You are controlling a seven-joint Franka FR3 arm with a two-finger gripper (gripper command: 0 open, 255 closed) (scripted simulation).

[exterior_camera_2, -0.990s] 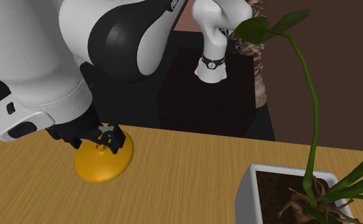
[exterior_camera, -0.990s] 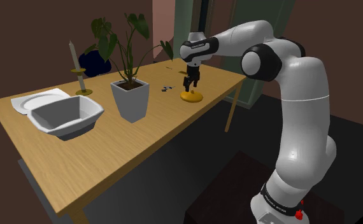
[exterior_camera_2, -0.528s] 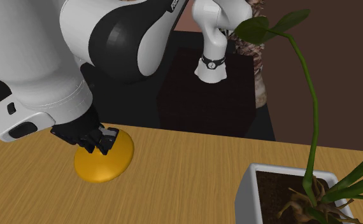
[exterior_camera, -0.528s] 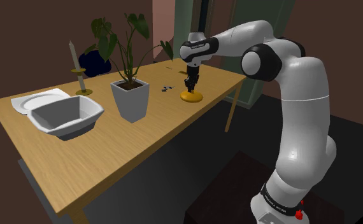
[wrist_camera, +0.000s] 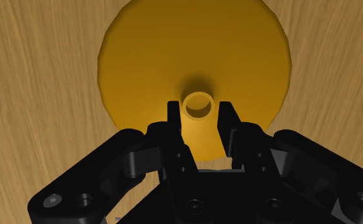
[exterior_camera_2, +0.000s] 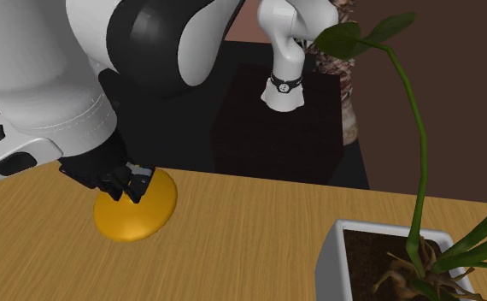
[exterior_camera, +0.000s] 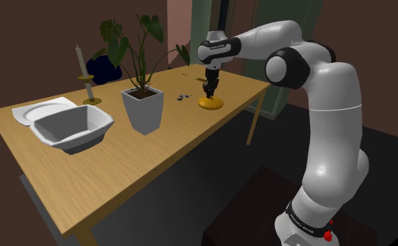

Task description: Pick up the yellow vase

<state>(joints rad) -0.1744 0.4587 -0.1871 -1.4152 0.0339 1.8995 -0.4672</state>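
I saw the gripper [wrist_camera: 199,111] w/ its two fingers pinching the thin neck of the yellow vase [wrist_camera: 148,51], one finger on each side of the neck's round opening. The vase's wide, flat body spread out directly below the jaws, over the wooden table [wrist_camera: 34,95] (if it touched the wood or not, I could not tell). In the shoulder view the jaws pointed approx. straight down. A white plant pot [exterior_camera: 143,108] stood well apart from the jaws, on the same table.
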